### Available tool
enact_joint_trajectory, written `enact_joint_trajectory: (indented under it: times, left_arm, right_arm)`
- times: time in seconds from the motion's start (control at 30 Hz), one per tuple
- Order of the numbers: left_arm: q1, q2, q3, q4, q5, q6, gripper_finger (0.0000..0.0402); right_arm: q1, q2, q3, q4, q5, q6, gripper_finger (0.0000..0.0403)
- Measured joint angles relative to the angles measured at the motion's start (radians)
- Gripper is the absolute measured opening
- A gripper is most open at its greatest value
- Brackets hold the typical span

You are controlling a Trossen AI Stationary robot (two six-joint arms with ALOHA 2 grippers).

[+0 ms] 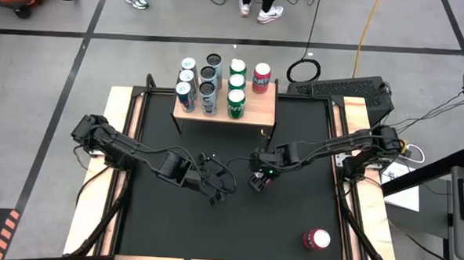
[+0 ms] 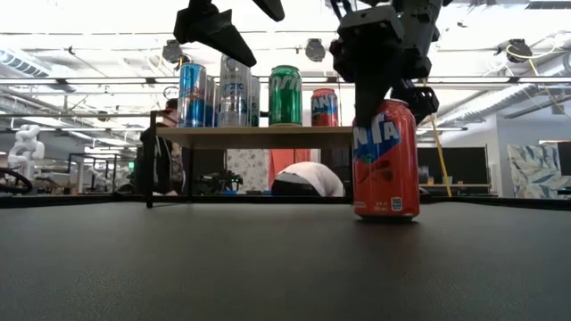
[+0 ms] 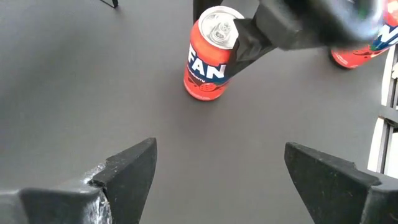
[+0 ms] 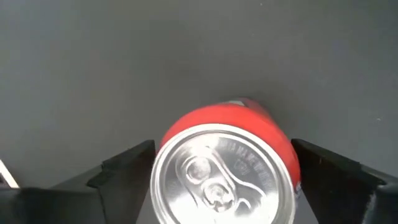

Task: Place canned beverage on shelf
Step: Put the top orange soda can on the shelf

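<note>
A red canned beverage (image 2: 385, 160) stands upright on its base on the black table, near the middle. My right gripper (image 4: 222, 155) is over it, pointing steeply down, open, with one finger on each side of the can's upper part. My left gripper (image 3: 221, 168) hangs open and empty above the table, left of the can (image 3: 208, 62). The shelf (image 1: 256, 111), a light-wood board on black legs, stands at the table's far edge with several cans on it. My right gripper has its fingers (image 4: 127, 165) beside the two sides of the can's upper wall (image 4: 283, 140), coming from above at a slant. Whether they touch the wall I cannot tell. The can stands upright with its base on the table.
The cans on the shelf (image 2: 259, 132) fill its left and middle, and a red one (image 1: 262, 78) stands at the far right. Another red can (image 1: 317, 239) stands near the table's near right corner. People's feet show beyond the far edge.
</note>
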Motion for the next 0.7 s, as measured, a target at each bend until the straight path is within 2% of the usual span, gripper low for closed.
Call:
enact_joint_trajectory:
  times: [0.33, 0.5, 0.7]
  left_arm:
    - [0.000, 0.000, 0.000, 0.000, -0.002, -0.020, 0.0354]
    - [0.000, 0.000, 0.000, 0.000, -0.007, -0.024, 0.0354]
    - [0.000, 0.000, 0.000, 0.000, -0.008, -0.025, 0.0354]
  right_arm:
    - [-0.001, 0.015, 0.000, 0.007, -0.015, -0.008, 0.0295]
    - [-0.002, 0.015, 0.001, 0.006, -0.023, -0.022, 0.0289]
    - [-0.002, -0.013, 0.014, -0.044, -0.082, -0.127, 0.0288]
